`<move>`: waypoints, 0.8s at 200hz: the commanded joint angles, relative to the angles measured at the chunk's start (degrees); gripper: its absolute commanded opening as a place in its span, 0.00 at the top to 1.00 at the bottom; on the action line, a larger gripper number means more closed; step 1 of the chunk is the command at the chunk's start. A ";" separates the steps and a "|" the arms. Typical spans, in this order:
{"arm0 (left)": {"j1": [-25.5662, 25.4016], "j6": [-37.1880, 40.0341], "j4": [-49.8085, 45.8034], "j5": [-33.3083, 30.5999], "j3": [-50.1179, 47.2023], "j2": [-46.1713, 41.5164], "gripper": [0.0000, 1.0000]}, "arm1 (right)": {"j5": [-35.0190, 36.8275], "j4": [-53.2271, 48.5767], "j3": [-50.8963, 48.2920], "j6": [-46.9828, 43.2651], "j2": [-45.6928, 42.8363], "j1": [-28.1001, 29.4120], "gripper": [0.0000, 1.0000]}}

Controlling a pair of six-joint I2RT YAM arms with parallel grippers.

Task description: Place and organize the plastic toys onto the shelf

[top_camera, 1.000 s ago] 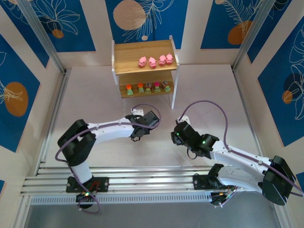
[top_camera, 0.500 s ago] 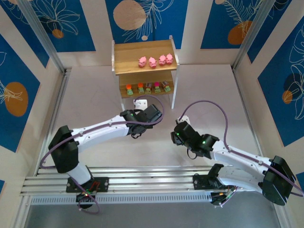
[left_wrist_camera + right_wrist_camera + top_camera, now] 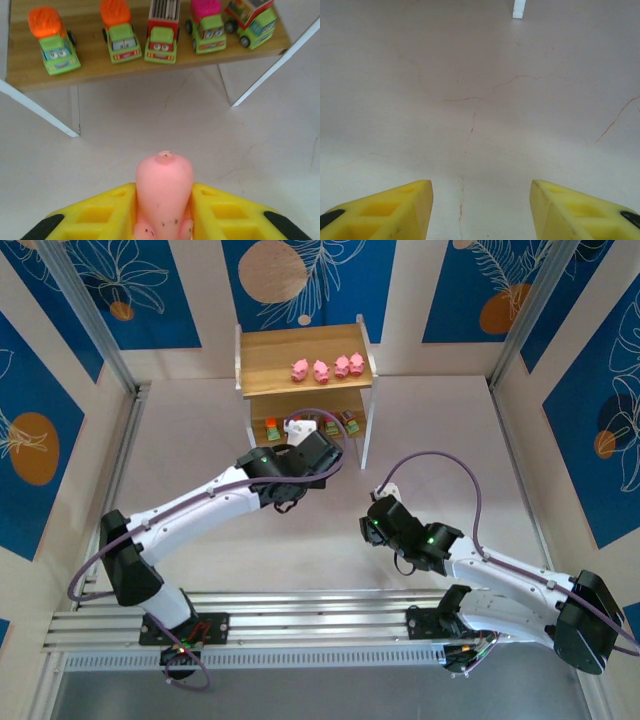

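**Status.** The left gripper (image 3: 165,212) is clamped on a pink pig (image 3: 164,175), the toy's rounded body standing up between the yellow fingers (image 3: 107,212). It hangs over the table (image 3: 480,100) just in front of the shelf (image 3: 268,362), facing the lower board (image 3: 100,70). There, five green trucks (image 3: 162,32) stand in a row. Four pigs (image 3: 328,369) line the right part of the upper board. The right gripper (image 3: 480,200) is spread and empty, low over bare table and well apart from the shelf.

**Hazards, as judged.**
1. Height. The held pig sits level with the lower tier, while its fellows are on the upper board. Advancing without first rising would likely push it into the truck row or strike the near edge of the upper board.
2. Grip. The pig is smooth and rounded, and seems pinched at one end only. A knock or a sudden move could squeeze it out of the fingers.
3. Placement. The free space lies left of the pig row. A descent too far right risks toppling the leftmost pig (image 3: 300,369); the shelf is light enough that a nudge may shift it.
4. Snagging. The left arm's purple cable (image 3: 325,415) loops close to the shelf front and the white leg (image 3: 365,445); it could catch during the lift.
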 commanded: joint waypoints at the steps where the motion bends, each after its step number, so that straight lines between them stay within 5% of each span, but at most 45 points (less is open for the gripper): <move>1: 0.77 3.75 -3.93 -1.79 3.91 -1.22 0.70 | 0.65 0.64 -0.53 0.46 -1.11 0.38 0.46; 160: 13.07 18.61 -6.27 2.55 26.78 3.70 0.69 | 0.74 0.66 -0.41 0.45 -0.86 0.38 0.46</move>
